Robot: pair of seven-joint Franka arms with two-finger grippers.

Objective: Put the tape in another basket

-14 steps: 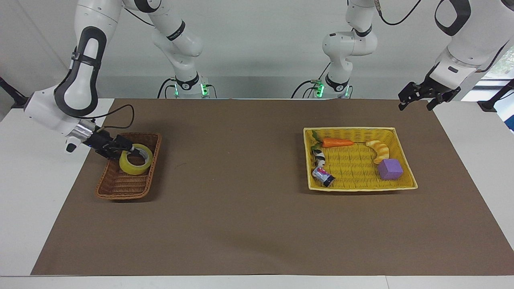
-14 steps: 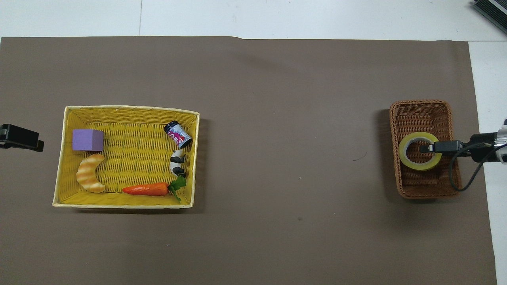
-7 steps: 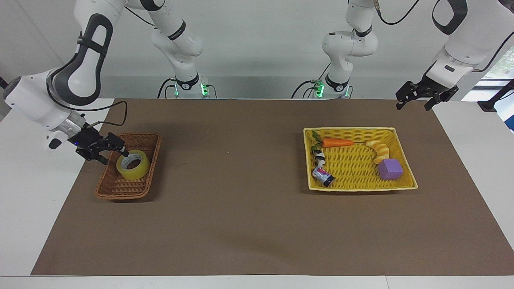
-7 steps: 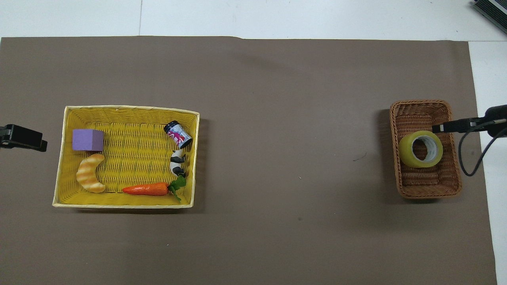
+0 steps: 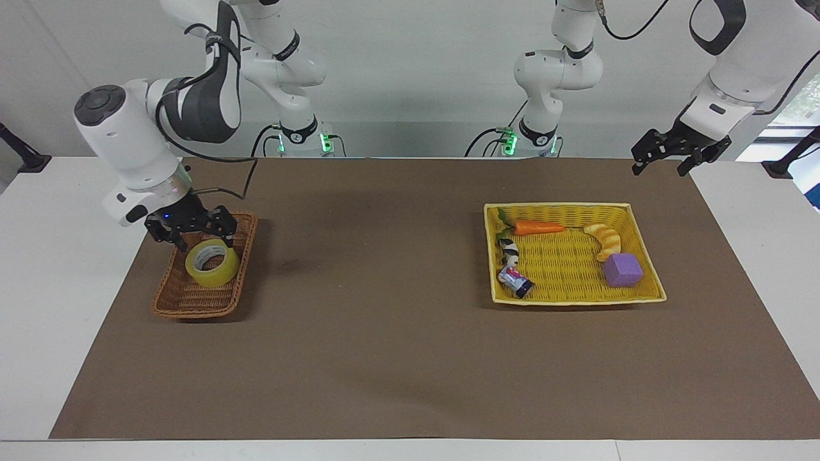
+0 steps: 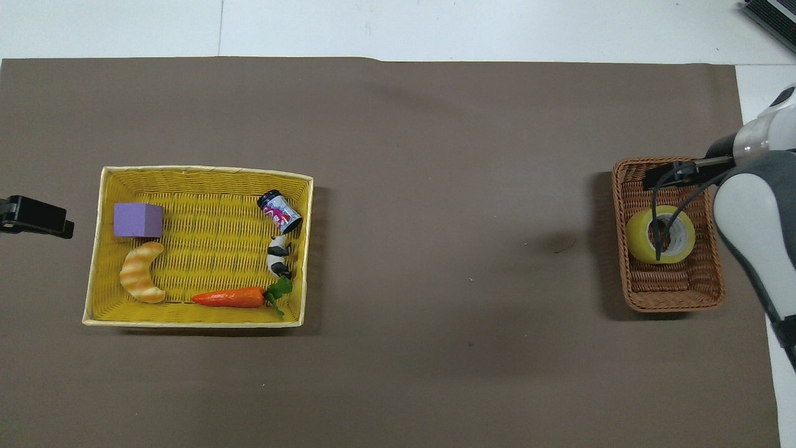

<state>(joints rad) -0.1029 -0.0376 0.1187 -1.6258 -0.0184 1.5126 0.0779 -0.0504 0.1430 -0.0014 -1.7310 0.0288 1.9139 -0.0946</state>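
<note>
Two baskets on brown table paper [image 5: 397,358], well apart; brown wicker basket [image 5: 168,302] toward the right arm's end, yellow woven basket [image 5: 576,296] toward the left arm's end. Roll of yellow tape [image 5: 212,263] lying tilted inside the wicker basket, about mid-length, pale core showing — free of any grip. Right gripper [image 5: 191,225] poised over the wicker basket's end away from the robot, well above the tape, fingers spread apart and empty; black cable looping from the wrist across the tape in the overhead view. Left gripper [image 5: 666,159] waiting in the air over the middle of the table's edge at the left arm's end, clear of the yellow basket, fingers apart, holding nothing. Inside the yellow basket: toy carrot [image 5: 537,227] along the robot-side wall; croissant toy [image 5: 605,240] and purple cube [image 5: 622,269] side by side toward the left arm's end; panda figure [image 5: 509,250] and small printed can [image 5: 516,282] — close together — along the wall facing the table's middle.
</note>
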